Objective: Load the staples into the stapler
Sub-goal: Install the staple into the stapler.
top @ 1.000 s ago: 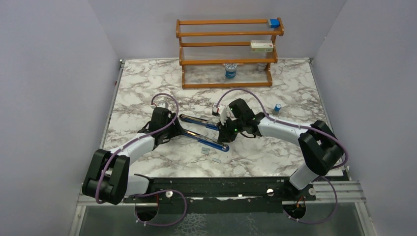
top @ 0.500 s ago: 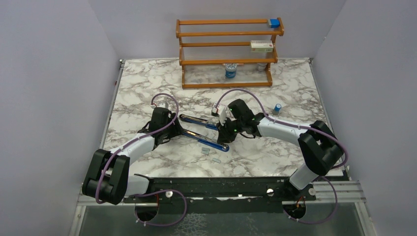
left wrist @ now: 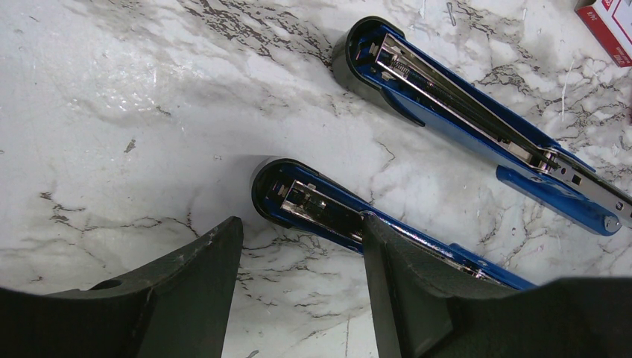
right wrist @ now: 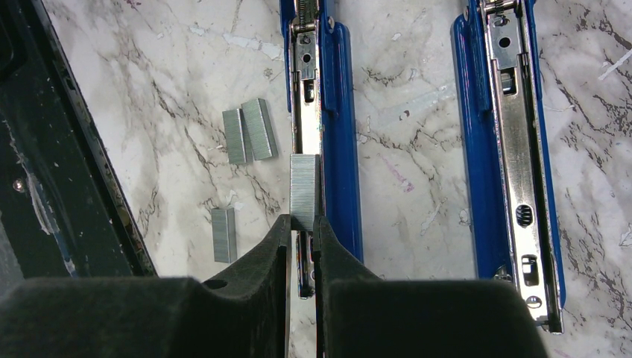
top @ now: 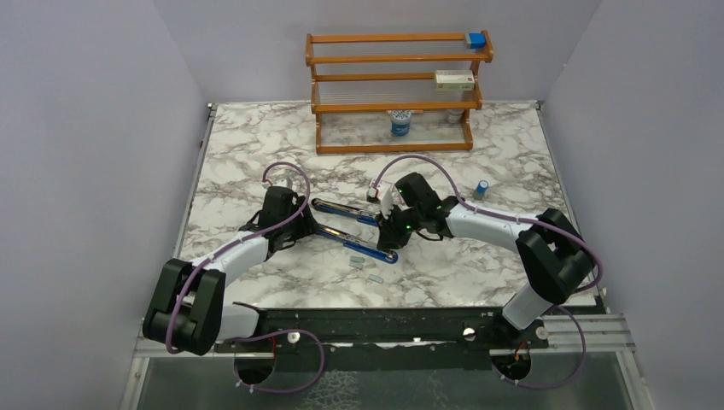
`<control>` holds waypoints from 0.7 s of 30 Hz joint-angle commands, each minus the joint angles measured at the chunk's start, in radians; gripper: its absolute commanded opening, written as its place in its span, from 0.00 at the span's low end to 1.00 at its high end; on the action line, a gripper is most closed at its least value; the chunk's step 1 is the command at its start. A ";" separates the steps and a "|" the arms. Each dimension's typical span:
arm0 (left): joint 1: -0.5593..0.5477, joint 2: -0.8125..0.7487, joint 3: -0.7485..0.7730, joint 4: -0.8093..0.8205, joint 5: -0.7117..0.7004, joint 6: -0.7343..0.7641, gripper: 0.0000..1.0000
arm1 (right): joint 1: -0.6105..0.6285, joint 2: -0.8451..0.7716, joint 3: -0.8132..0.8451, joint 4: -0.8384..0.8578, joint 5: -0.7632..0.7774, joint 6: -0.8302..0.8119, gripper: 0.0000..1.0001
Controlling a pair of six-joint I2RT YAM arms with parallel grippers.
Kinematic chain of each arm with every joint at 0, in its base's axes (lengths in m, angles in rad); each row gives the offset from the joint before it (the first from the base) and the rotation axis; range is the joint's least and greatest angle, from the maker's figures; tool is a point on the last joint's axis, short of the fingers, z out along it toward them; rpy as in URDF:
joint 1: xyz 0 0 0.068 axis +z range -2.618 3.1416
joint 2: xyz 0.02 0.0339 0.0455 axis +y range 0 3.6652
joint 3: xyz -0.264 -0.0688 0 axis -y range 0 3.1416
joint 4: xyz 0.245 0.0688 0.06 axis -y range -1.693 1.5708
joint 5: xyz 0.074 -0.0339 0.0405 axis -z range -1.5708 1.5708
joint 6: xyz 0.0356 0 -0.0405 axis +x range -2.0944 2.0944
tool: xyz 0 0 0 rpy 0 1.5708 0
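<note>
- Pinching a strip of staples (right wrist: 303, 190) in the right end effector (right wrist: 302, 221), directly above the metal channel of the blue stapler (right wrist: 339, 112), splayed open on the marble tabletop (right wrist: 417, 149). Any movement over the last second?
- Barely. Same pinch, same spot over the channel, with only a faint shift at the right arm's elbow in the overhead view. Looks like fine alignment before lowering, the strip not yet seated.
- And the left end effector (left wrist: 299, 231)?
- Spread apart, unchanged, straddling the rounded end of the same stapler. Cannot tell whether touching it. Probably bracing.
- Spare stock?
- Three loose staples (right wrist: 250, 139) in short strips, lying on the tabletop just beside the channel.
- Meaning for the job?
- Loading not yet done. Likely calls for a small drop and release into the channel, with a skewed strip as the main risk.
</note>
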 commanded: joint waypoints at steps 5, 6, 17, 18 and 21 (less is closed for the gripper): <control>-0.003 0.026 0.004 -0.039 -0.035 0.022 0.62 | 0.006 0.013 0.001 -0.005 0.023 -0.006 0.14; -0.002 0.026 0.004 -0.038 -0.035 0.023 0.62 | 0.007 0.011 0.001 -0.003 0.026 -0.005 0.14; -0.003 0.025 0.005 -0.039 -0.036 0.025 0.62 | 0.007 -0.022 0.003 0.019 0.016 0.003 0.14; -0.003 0.025 0.005 -0.039 -0.035 0.024 0.62 | 0.007 -0.021 0.004 0.017 0.017 0.002 0.13; -0.003 0.024 0.005 -0.040 -0.036 0.025 0.62 | 0.008 -0.018 0.003 0.015 0.021 0.000 0.13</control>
